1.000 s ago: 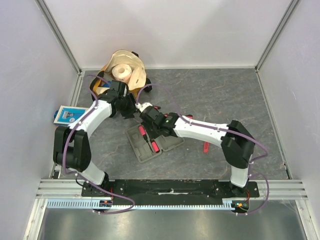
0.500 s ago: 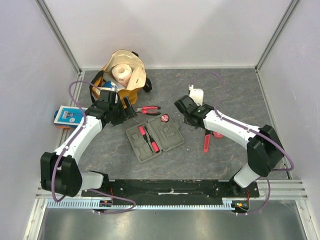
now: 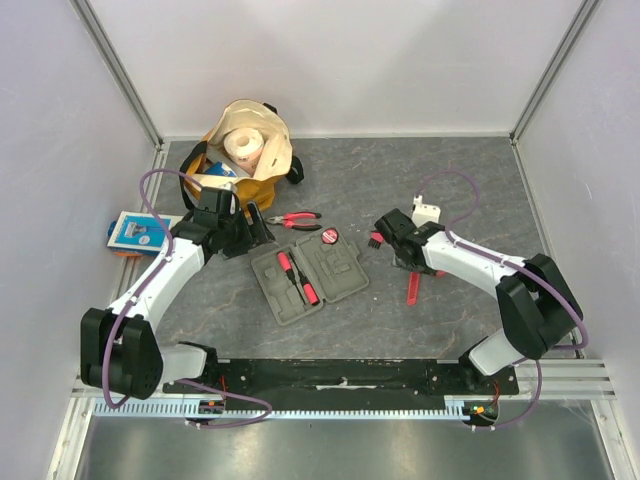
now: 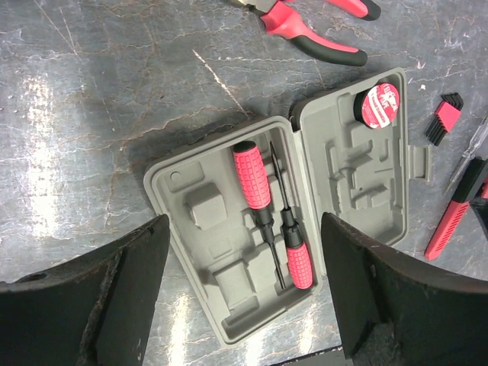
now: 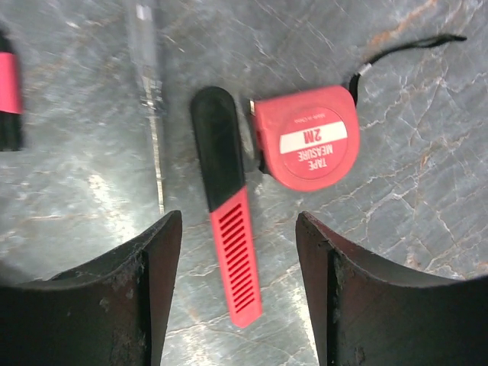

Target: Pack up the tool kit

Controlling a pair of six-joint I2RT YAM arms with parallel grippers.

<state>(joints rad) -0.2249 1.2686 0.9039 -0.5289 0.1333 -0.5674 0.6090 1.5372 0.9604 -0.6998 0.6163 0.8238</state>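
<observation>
The grey case (image 3: 308,277) lies flat and open on the bench (image 3: 450,180), a little left of centre in the overhead view. Two red-and-black screwdrivers (image 4: 252,171) sit side by side in its left half. The other moulded slots I can see are bare.

The left fingers (image 3: 258,226) hang just above and left of the case, spread wide with nothing between them. The left wrist view looks straight down onto the case between the two dark tips.

The pliers (image 3: 295,219) lie on the bench just above the case. A small round red-and-black disc (image 3: 329,237) sits at the case's upper right corner, and a set of hex keys (image 3: 376,239) lies a bit further right.

The right fingers (image 3: 388,235) are right of centre, parted and holding nothing. In the right wrist view they hover over a flat red-and-black tool (image 5: 229,244) lying on the bench. The red tape measure (image 5: 309,149) is just beside that tool, on its right, and a clear-handled tool (image 5: 149,99) lies on its left.

A tan bag with a paper roll (image 3: 245,150) stands at upper left. A blue-and-white packet (image 3: 135,230) lies at the far left edge.
</observation>
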